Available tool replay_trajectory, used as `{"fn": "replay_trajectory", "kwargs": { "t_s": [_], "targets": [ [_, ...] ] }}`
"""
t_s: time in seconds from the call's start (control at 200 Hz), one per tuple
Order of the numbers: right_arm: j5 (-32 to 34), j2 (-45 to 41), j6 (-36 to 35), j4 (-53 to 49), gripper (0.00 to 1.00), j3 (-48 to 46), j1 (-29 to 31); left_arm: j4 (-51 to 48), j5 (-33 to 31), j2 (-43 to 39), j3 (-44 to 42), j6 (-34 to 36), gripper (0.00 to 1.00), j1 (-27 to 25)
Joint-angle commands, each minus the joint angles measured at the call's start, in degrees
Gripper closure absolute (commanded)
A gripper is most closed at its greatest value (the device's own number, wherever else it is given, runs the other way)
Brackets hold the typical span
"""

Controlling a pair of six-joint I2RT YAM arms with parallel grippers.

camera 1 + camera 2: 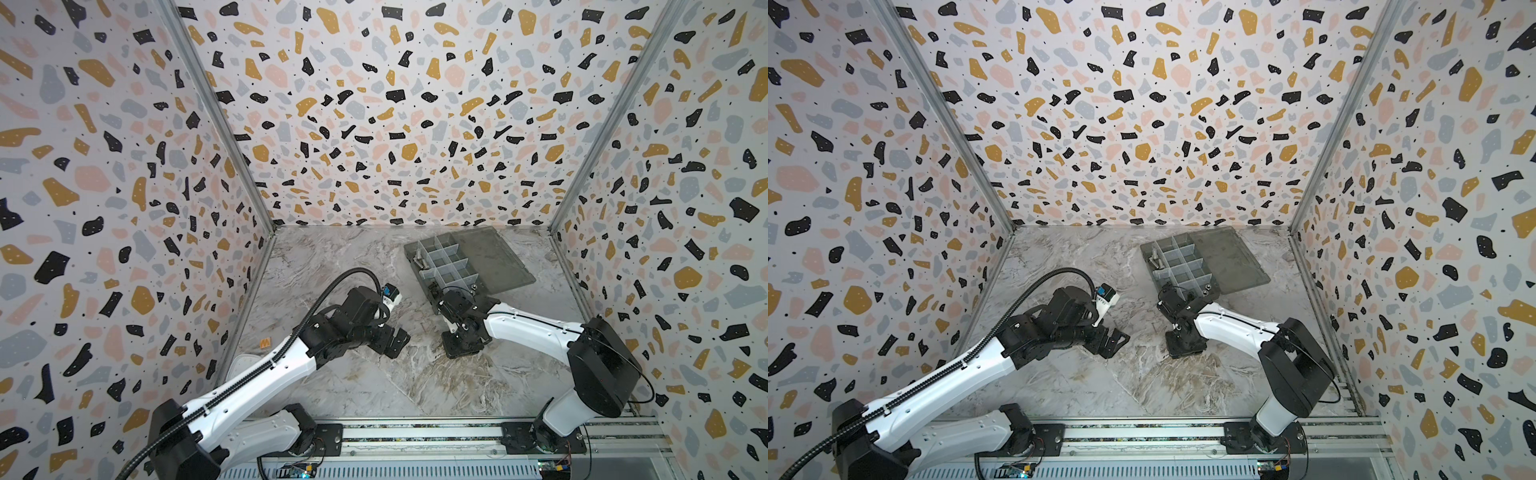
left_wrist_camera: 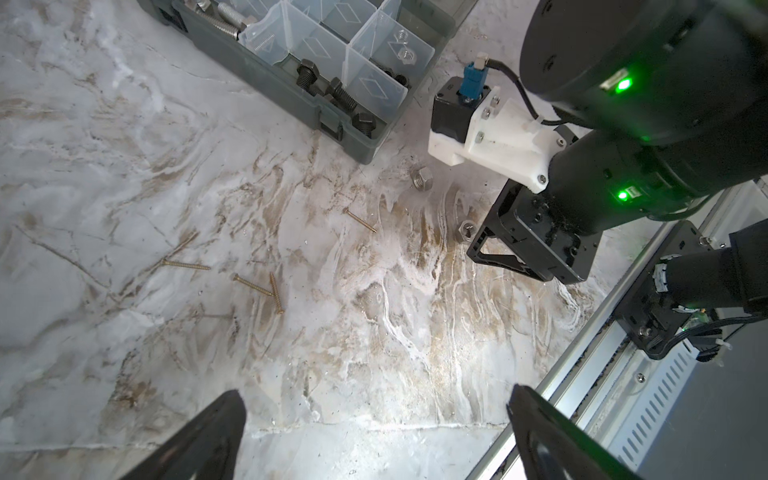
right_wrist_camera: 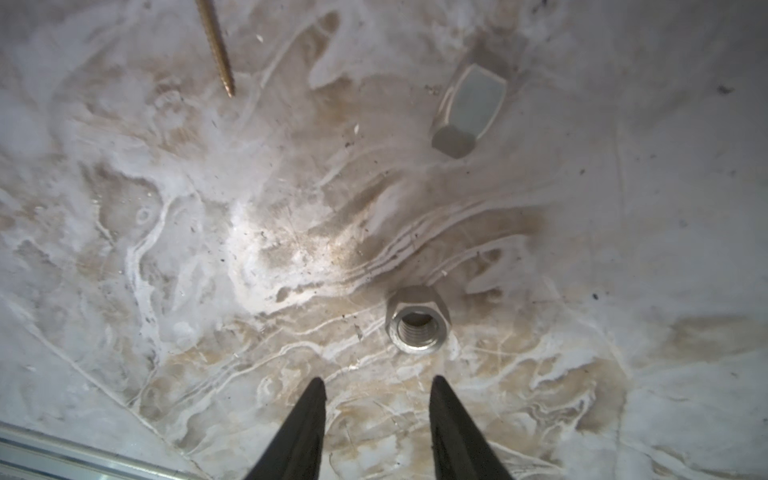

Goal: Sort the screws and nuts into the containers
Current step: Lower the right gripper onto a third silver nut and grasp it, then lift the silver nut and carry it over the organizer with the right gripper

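A silver nut [image 3: 417, 320] lies flat on the marble table [image 3: 166, 249], hole up, just ahead of the right gripper [image 3: 377, 384]. Its jaws stand part-open and empty, probably narrowed to straddle so small a piece. A second nut [image 3: 469, 112] lies farther ahead. The left gripper [image 2: 376, 395] gapes wide, idle, well short of the organiser box [image 2: 270, 83].

We see the right gripper [image 3: 379, 386] over the marbled worktop [image 3: 166, 249], jaws parted, nothing between them. Just beyond their tips lies a silver nut [image 3: 417, 319], flat, threaded hole up, untouched. Farther off, a second nut [image 3: 467, 110] rests on its side. Well apart from both is a brass screw [image 3: 216, 45], partly out of frame. A metal rail [image 3: 50, 455] lines the worktop's edge.
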Motion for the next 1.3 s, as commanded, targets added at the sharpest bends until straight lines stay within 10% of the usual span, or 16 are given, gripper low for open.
{"fn": "replay_trajectory", "kwargs": {
  "t_s": [0.0, 1.292],
  "targets": [
    [1.87, -1.33, 1.69, 0.54, 0.56, -1.08, 0.29, 1.21, -0.43, -3.86, -1.36, -2.94, 0.00, 0.21],
    [5.93, 2.67, -2.46, -4.59, 0.79, 9.31, -1.54, -0.49, -3.90, -4.87, 0.24, -1.39, 0.00, 0.26]
  ]
}}
